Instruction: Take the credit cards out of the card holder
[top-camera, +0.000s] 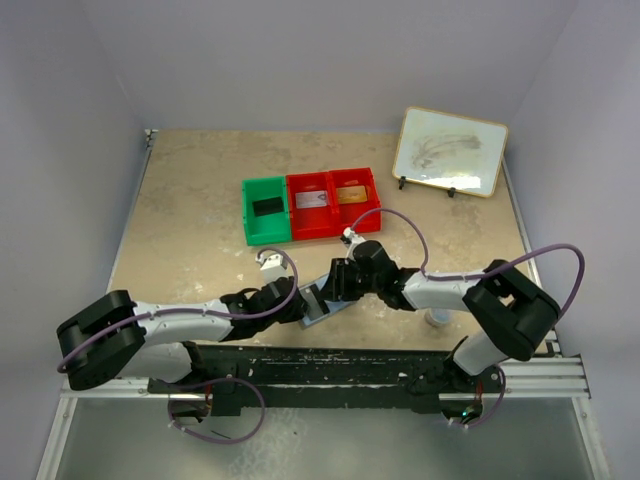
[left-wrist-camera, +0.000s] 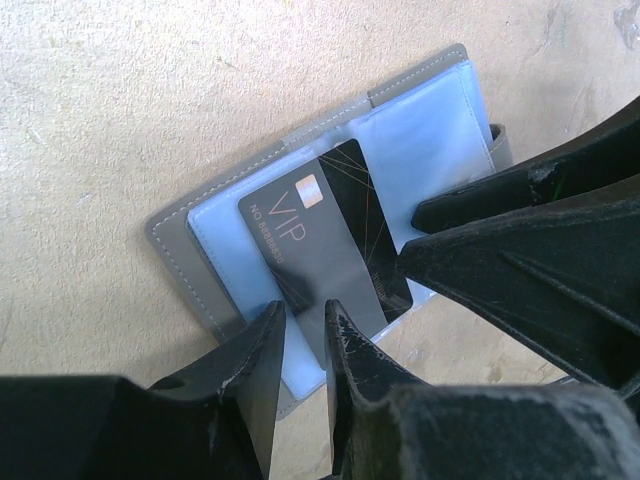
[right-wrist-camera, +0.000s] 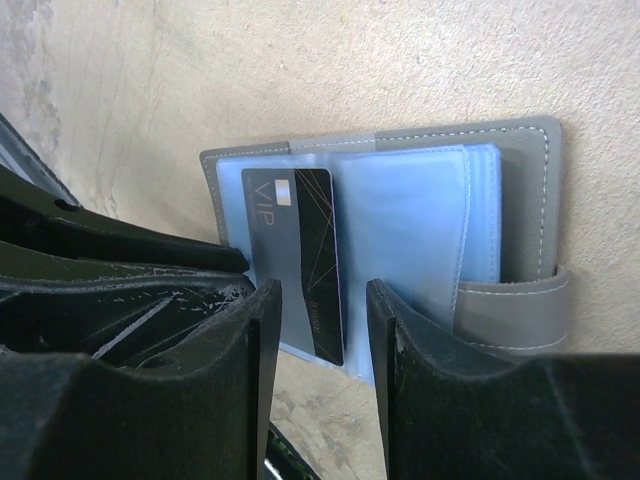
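The card holder (left-wrist-camera: 200, 260) is a grey stitched case with clear blue sleeves, lying open on the table; it also shows in the right wrist view (right-wrist-camera: 520, 200) and the top view (top-camera: 318, 306). A black and grey VIP credit card (left-wrist-camera: 320, 230) lies within the edges of a sleeve, also in the right wrist view (right-wrist-camera: 300, 260). My left gripper (left-wrist-camera: 305, 318) is narrowly open over the sleeve's near edge by the card's corner. My right gripper (right-wrist-camera: 322, 300) is open, its jaws either side of the card's end. Both grippers meet over the holder in the top view.
A green bin (top-camera: 248, 212) and two red bins (top-camera: 296, 218) (top-camera: 376, 190) stand behind the holder, each with a card lying inside. A framed whiteboard (top-camera: 450, 150) leans at the back right. A small round silvery puck (top-camera: 437, 318) sits by the right arm.
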